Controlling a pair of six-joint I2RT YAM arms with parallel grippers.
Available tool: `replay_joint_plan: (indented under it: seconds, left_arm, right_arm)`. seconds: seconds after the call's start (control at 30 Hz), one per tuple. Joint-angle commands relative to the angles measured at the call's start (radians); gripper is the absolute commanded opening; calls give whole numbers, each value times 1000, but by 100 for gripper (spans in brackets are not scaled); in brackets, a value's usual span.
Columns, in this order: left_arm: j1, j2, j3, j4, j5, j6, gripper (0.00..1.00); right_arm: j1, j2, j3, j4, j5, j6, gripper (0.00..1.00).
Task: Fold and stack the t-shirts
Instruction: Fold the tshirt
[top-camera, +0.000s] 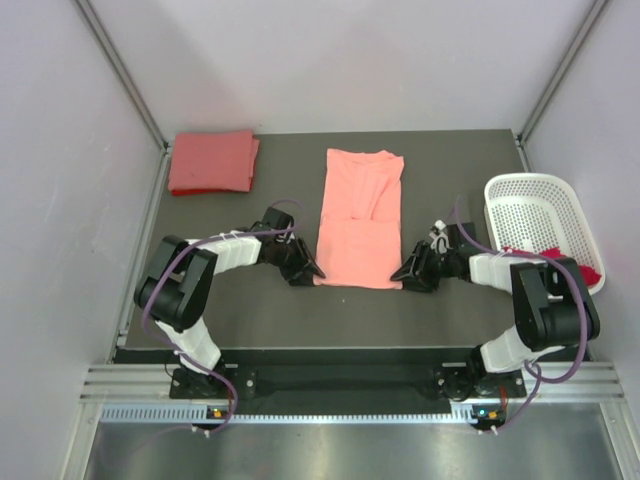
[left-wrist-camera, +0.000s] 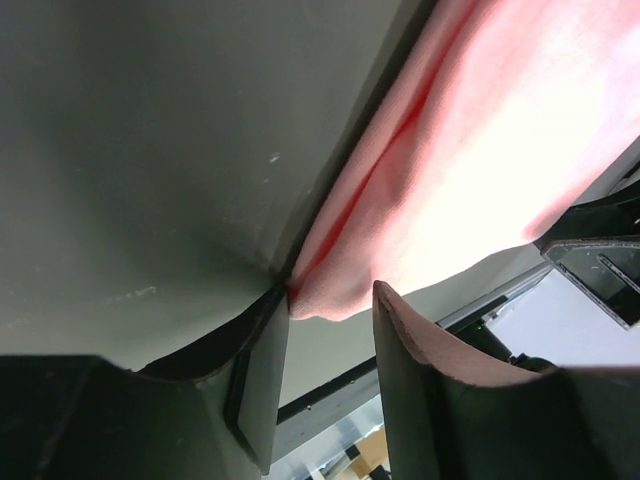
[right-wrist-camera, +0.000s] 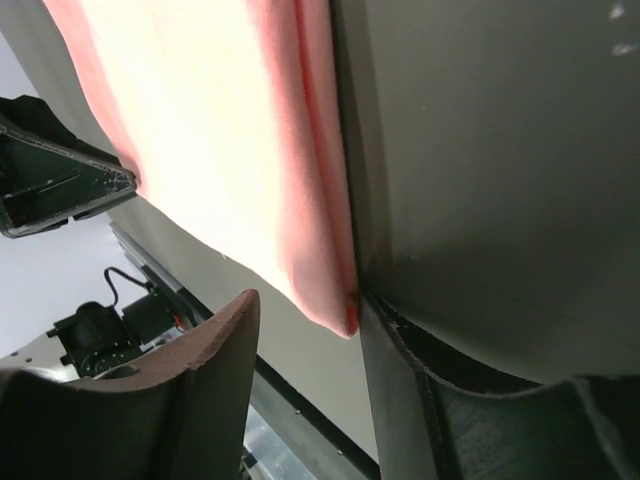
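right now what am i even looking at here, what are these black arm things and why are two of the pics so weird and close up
The black things are two robot arms bolted at the near edge of a dark table, seen from a camera overhead. The two odd pictures come from small cameras on each arm's wrist, looking along its own two fingers.

On the table lies a salmon-pink t-shirt, folded into a long strip. A folded coral-red t-shirt sits at the far left corner. On the right is a white basket with a magenta-red t-shirt lying inside it at the near end.

The left gripper and right gripper are at the pink shirt's two near corners. In both close-ups the jaws stand open with the corner at one finger; neither is closed on the cloth now.
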Motion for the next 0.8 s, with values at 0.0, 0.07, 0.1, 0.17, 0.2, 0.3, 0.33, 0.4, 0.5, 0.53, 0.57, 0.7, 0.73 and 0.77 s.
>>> replay_joint_plan:
  seconds: [0.0,0.07,0.1,0.17,0.2,0.3,0.33,0.4,0.5,0.53,0.57,0.7,0.73,0.77]
  left_arm:
    - [1,54,-18,-102,-165,94,46]
    - [1,20,-24,-131,-200,137,49]
    - [1,3,-30,-137,-214,153,51]
    - [-1,-55,-42,-169,-257,194,55]
    - [-1,-75,-44,-177,-265,209,58]
    - [-7,-161,-53,-202,-296,271,59]
    - [-17,-205,-50,-205,-306,284,60]
    - [-36,-244,-50,-191,-335,330,61]
    - [-125,-305,-38,-174,-403,416,62]
    - [-192,-332,-32,-161,-461,442,63]
    - [-230,-348,-33,-148,-508,493,63]
    - [-396,-464,-107,-18,-616,626,63]
    - [-450,-486,-149,13,-665,657,63]
    - [-470,-504,-171,63,-685,715,63]
  right_arm:
    - [21,24,-24,-91,174,-76,47]
    - [22,-19,4,-176,239,-118,53]
    - [21,-33,15,-205,259,-153,55]
    - [21,-77,50,-293,309,-181,61]
    - [21,-94,62,-320,328,-201,63]
    - [22,-169,117,-423,423,-240,70]
    - [25,-204,130,-438,435,-256,83]
    - [42,-235,163,-473,475,-299,100]
    - [86,-280,196,-493,541,-349,100]
    - [105,-296,200,-486,550,-372,100]
    - [129,-342,202,-475,596,-409,100]
    - [288,-497,168,-342,662,-518,100]
    - [312,-522,160,-297,662,-538,100]
    - [324,-534,188,-303,662,-578,100]
